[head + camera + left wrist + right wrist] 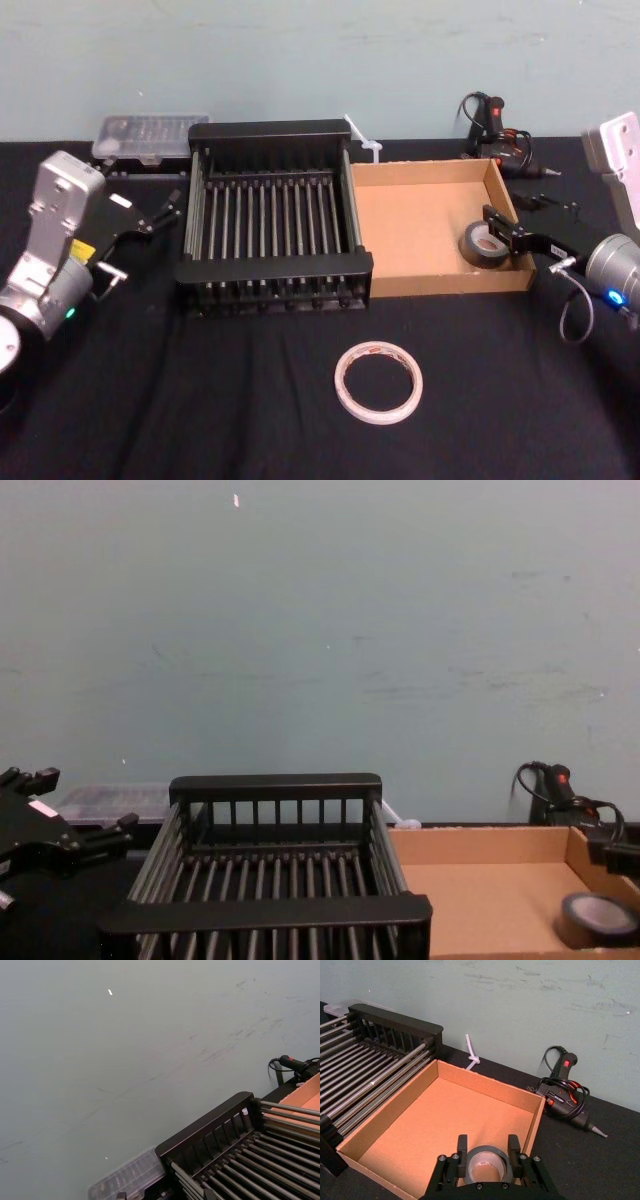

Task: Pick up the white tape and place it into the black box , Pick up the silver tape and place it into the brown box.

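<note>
The silver tape (480, 246) lies flat on the floor of the brown box (420, 215), in its near right corner. My right gripper (494, 237) reaches over the box's right wall. In the right wrist view its fingers (462, 1146) stand open either side of the silver tape (485, 1164). From the chest view the roll (597, 917) rests on the cardboard. The white tape (378, 381) lies flat on the black cloth in front of the boxes. The black box (272, 262) stands left of the brown one. My left gripper (152, 212) is parked left of the crate, open and holding nothing.
A clear plastic case (150, 135) sits behind the crate's left corner. A black and red glue gun (495, 120) with its cable lies behind the brown box. A white zip tie (365, 140) lies between the boxes at the back. A wall closes off the far side.
</note>
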Robot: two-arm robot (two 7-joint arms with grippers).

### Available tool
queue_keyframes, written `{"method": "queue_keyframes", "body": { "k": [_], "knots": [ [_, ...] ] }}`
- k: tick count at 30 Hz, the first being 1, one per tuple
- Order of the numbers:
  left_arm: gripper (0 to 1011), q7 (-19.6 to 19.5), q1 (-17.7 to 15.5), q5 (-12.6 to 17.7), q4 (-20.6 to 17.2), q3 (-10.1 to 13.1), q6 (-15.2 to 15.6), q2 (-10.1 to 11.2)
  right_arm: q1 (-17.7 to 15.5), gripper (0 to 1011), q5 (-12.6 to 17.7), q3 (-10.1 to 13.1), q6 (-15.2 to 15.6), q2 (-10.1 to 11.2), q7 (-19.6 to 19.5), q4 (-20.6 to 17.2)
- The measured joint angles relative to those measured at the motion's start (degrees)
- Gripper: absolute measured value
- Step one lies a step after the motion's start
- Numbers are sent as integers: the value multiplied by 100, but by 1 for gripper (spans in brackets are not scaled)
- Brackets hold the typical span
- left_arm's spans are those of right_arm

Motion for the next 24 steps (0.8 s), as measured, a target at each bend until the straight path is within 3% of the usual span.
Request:
{"method": "queue_keyframes", "body": {
  "k": [18, 24],
  "knots": [
    [1001, 0, 0, 0, 0, 0, 0, 0, -7, 998, 8, 3, 5, 7, -1, -7],
    [1001, 0, 0, 0, 0, 0, 0, 0, -33, 1002, 4, 3, 12, 26, 38, -55]
  ]
}}
